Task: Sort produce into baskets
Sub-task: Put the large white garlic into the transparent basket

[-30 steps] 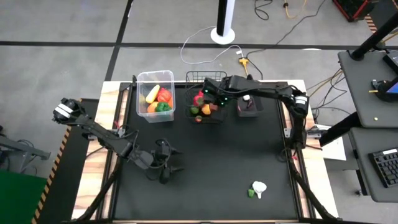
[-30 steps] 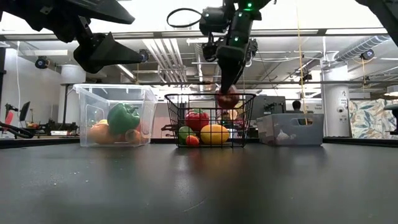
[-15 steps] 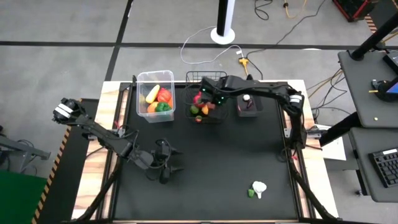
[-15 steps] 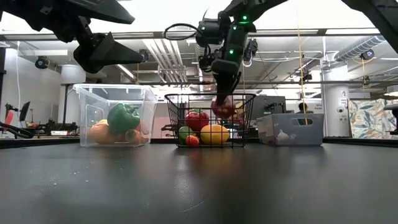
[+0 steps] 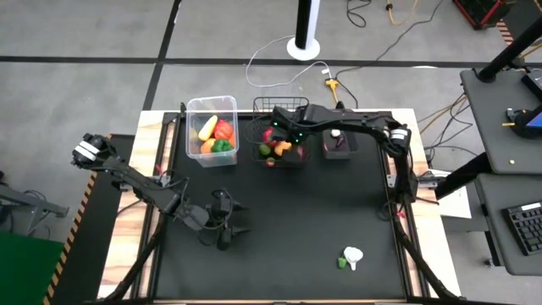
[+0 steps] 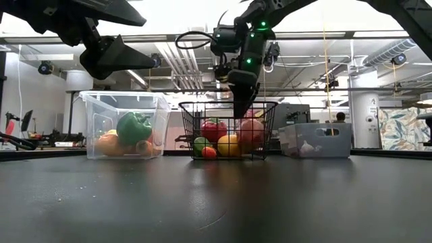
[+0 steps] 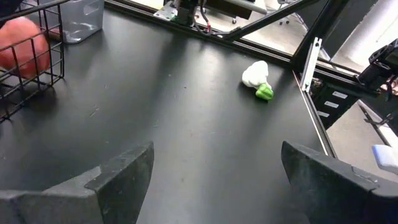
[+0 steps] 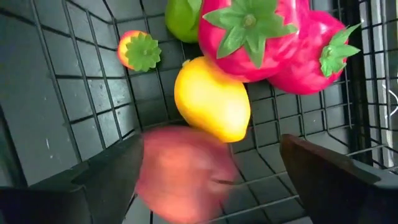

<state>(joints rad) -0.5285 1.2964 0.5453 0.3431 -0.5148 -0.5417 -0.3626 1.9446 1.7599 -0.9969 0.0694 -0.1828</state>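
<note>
Since the right pincer opened, the red apple dropped into the wire basket.

A black mat covers the table, with pale wooden edging showing along its left side. On the grey floor beyond stands a white post on a round base, and white and yellow cables trail from it toward the table. To the right, a dark side desk carries a keyboard. In the low view, ceiling pipes run overhead and a patterned panel stands at far right
</note>
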